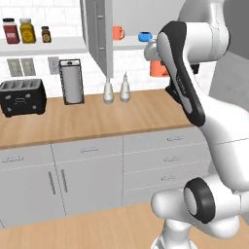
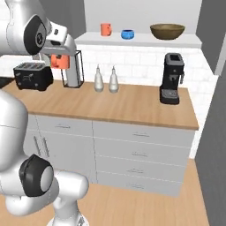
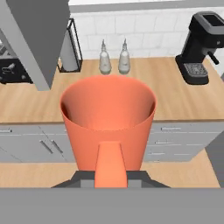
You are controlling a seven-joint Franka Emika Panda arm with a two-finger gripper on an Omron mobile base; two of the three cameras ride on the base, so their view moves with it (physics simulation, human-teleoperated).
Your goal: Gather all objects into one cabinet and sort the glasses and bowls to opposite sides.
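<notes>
My gripper (image 2: 58, 56) is shut on the salmon-orange glass (image 2: 58, 62), holding it in the air in front of the counter, about in line with the two white bottles. In the hand view the glass (image 3: 108, 118) sits close up with its open mouth toward the camera. In the left base view my own arm partly hides the glass (image 1: 158, 69). The cabinet door (image 1: 97, 34) stands open. On its white shelf (image 2: 141, 40) sit an orange mug (image 2: 105, 29), a small blue cup (image 2: 127, 34) and the brown wooden bowl (image 2: 167, 31), the bowl at the right.
On the wooden counter (image 2: 132, 106) stand a black toaster (image 1: 22, 97), a paper towel holder (image 1: 72, 80), two white bottles (image 1: 116, 91) and a black coffee machine (image 2: 171, 78). Lidded jars (image 1: 19, 30) sit on the open shelf at the left.
</notes>
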